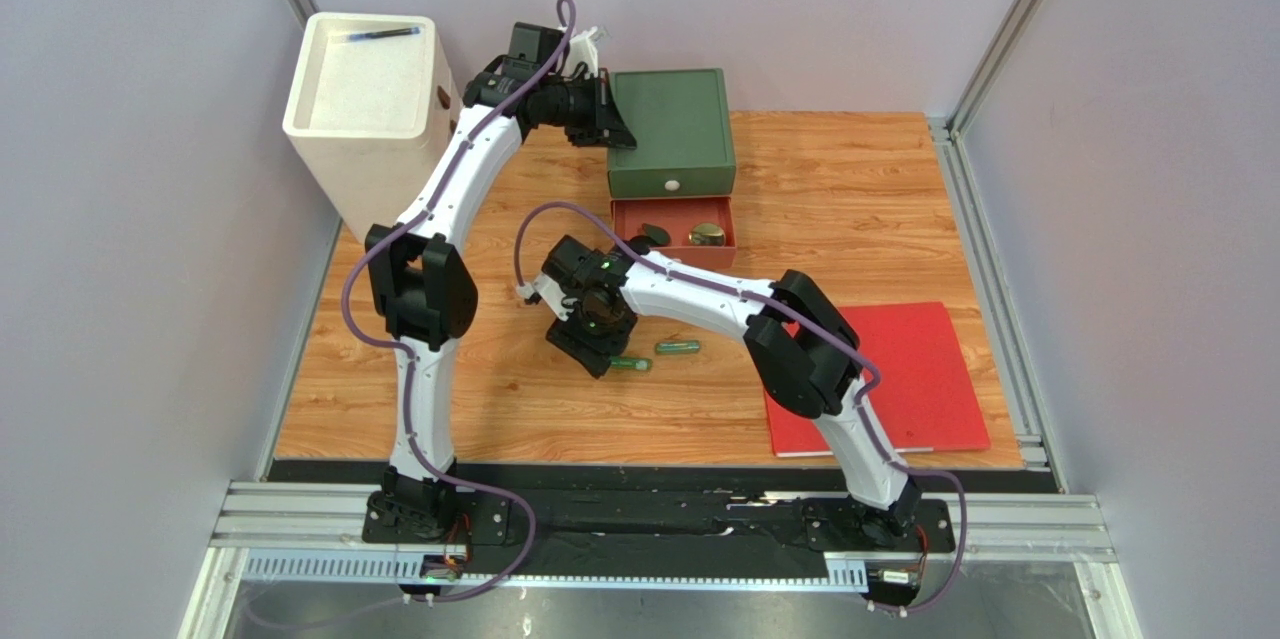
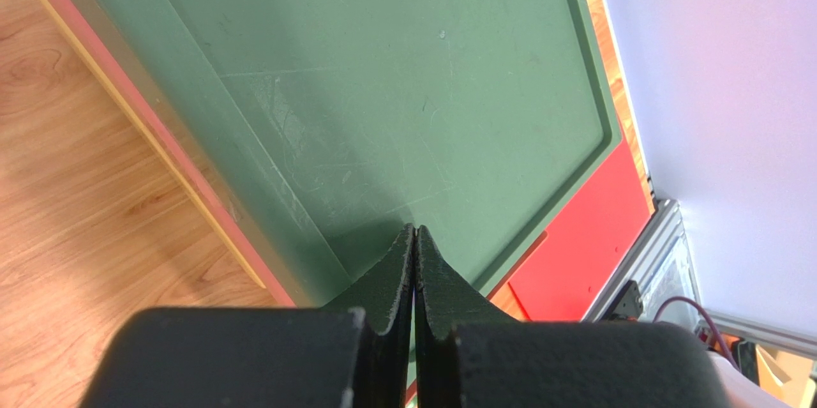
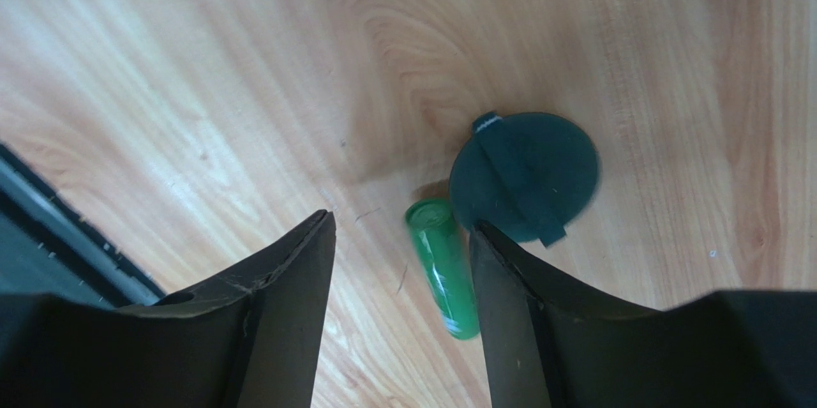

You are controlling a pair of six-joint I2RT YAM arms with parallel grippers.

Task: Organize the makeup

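The right gripper [image 3: 401, 223] is hanging open low over the wooden table [image 3: 192, 92], with a slim green tube [image 3: 443, 269] lying flat between its fingers, close to one of them. The tube's long axis is running along the fingers, its far end touching a dark green round compact [image 3: 525, 176]. A second tube [image 1: 679, 348] is lying nearby. The left gripper [image 2: 414, 231] is pressed closed on nothing over the green box [image 2: 384, 92], whose red drawer [image 1: 672, 227] is standing open. A red book [image 1: 902, 377] is lying off to the right.

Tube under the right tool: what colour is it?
Bright green tube; the right wrist view shows it best.
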